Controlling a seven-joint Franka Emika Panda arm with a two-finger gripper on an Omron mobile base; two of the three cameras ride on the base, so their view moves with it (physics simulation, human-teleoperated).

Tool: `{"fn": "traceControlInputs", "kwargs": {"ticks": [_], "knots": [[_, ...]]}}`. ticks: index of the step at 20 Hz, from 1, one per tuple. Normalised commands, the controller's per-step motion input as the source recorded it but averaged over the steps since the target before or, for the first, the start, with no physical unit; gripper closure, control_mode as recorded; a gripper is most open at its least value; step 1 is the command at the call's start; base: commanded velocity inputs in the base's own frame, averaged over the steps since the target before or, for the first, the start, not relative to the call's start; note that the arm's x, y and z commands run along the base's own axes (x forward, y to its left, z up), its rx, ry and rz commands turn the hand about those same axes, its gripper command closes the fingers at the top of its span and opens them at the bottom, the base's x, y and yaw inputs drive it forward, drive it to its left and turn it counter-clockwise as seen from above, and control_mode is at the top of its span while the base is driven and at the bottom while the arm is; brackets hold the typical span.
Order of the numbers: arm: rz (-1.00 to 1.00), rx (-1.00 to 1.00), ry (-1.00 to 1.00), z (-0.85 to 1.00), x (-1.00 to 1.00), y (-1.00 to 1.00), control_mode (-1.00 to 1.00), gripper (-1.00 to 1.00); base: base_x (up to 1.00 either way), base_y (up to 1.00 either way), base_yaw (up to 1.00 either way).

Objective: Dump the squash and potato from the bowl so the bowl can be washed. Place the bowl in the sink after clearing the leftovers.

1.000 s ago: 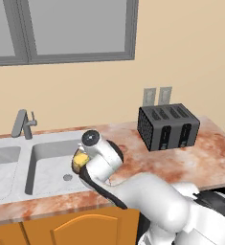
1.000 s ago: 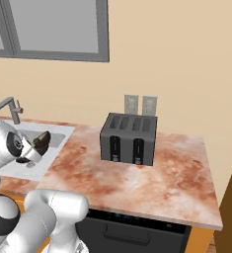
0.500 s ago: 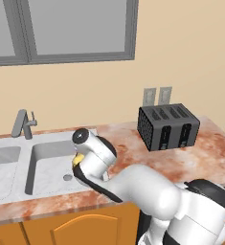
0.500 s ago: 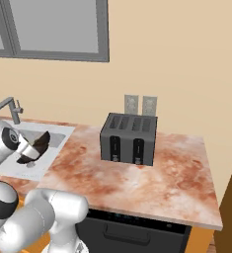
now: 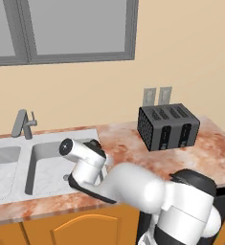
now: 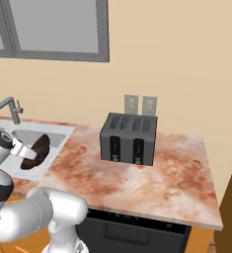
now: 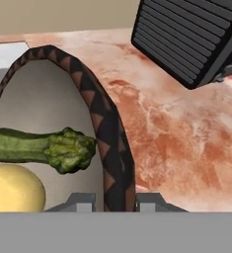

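My gripper point(image 7: 116, 200) is shut on the rim of the dark brown bowl point(image 7: 95, 118), one finger inside and one outside. The green squash point(image 7: 38, 147) and the yellow potato point(image 7: 14, 190) lie against the bowl's greyish inside. In the right base view the bowl point(image 6: 36, 148) hangs steeply tilted in the gripper point(image 6: 22, 150), over the right basin of the sink point(image 6: 48, 132). In the left base view my white arm covers the bowl above the sink point(image 5: 42, 162).
A grey faucet point(image 5: 22, 124) stands behind the sink's divider. A black toaster point(image 6: 130, 138) sits on the marbled counter to the right, below two wall outlets point(image 5: 157, 95). Bare counter point(image 6: 137, 183) stretches in front of the toaster.
The hand has shifted slightly left over the basin and turned, and the arm's elbow has swung. The potato that showed in the left base view is now behind the hand. The grip holds.
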Motion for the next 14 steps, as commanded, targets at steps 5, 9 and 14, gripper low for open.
{"fn": "traceControlInputs", "kwargs": {"ticks": [5,9,14], "knots": [[0.0,-0.14,0.01,0.0,0.08,0.03,-1.0,1.0,0.0,0.0,0.0],[0.0,-0.26,0.02,0.0,0.14,0.3,-1.0,1.0,0.0,0.0,0.0],[0.0,-0.25,0.04,0.0,0.07,0.28,-1.0,1.0,0.0,0.0,0.0]]}}
